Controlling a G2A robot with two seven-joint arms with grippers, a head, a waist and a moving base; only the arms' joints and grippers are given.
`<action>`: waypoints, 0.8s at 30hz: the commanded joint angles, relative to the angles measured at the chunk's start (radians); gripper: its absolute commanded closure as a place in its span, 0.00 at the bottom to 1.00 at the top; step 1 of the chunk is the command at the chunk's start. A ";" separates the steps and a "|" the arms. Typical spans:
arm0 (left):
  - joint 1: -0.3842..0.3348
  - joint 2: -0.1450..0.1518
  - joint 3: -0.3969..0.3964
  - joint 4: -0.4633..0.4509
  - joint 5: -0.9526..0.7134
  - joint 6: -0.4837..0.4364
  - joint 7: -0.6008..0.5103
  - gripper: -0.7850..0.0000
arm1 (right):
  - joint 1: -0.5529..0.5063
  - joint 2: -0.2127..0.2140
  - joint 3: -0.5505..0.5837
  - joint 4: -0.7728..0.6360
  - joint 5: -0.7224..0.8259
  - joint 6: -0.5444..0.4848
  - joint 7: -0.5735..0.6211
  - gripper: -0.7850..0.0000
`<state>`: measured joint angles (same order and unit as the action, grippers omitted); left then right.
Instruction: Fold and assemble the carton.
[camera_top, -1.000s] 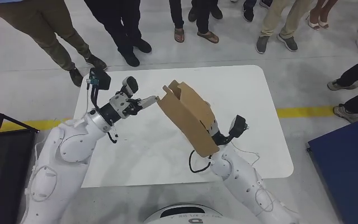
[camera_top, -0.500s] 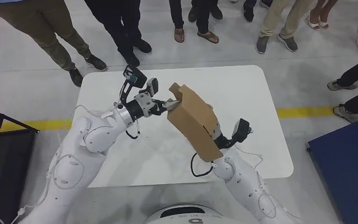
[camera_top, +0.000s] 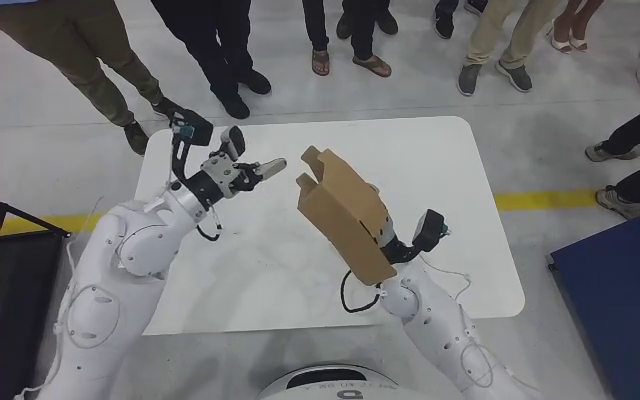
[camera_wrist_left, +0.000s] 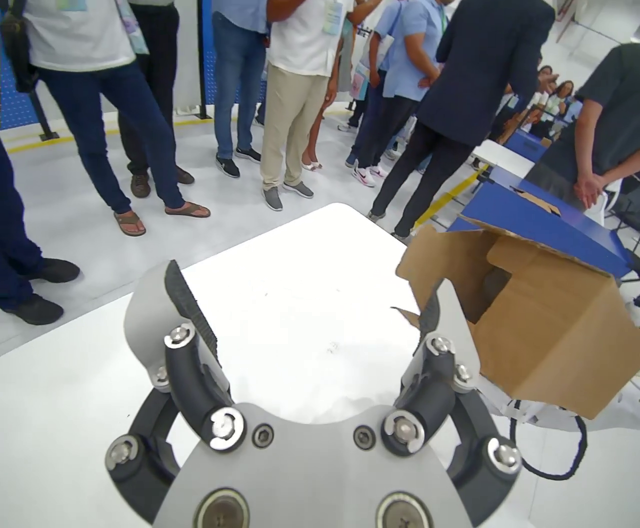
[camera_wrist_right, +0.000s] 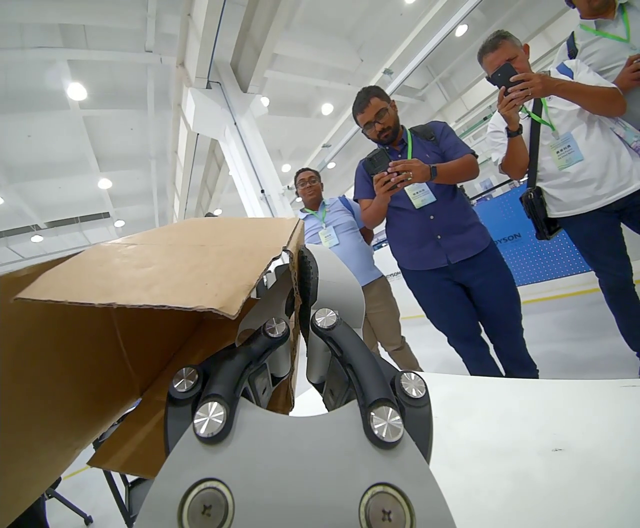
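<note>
Carton (camera_top: 343, 213) in right end effector (camera_wrist_right: 296, 274) over white table (camera_top: 450, 180)

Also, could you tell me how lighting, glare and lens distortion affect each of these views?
Right wrist view: bright ceiling lights backlight the carton, its inside in shade. Left wrist view: the wide lens enlarges the near left end effector; the white table glares. Top view: even light, no hard shadows.

Left gripper (camera_top: 268, 168) sits upper left of centre in the top view, fingers spread, holding nothing; right gripper (camera_wrist_right: 298, 280) points upward, fingers pinched on the carton (camera_top: 345, 210) wall; both elbows bent.
</note>
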<state>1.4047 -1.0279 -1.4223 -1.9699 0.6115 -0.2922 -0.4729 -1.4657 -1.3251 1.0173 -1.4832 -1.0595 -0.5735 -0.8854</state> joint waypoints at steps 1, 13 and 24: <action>0.048 0.003 -0.039 0.007 -0.026 -0.012 0.023 0.00 | 0.000 0.000 0.000 0.000 0.000 0.000 0.000 1.00; 0.072 -0.012 0.067 0.112 -0.094 -0.116 0.065 0.00 | 0.012 -0.008 -0.015 0.042 0.069 -0.082 0.003 1.00; -0.022 -0.025 0.150 0.135 -0.083 -0.117 0.038 0.00 | 0.017 -0.015 -0.013 0.100 0.057 -0.133 -0.048 1.00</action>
<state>1.3913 -1.0520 -1.2815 -1.8361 0.5191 -0.4124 -0.4289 -1.4475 -1.3398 1.0034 -1.3816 -0.9977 -0.7055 -0.9310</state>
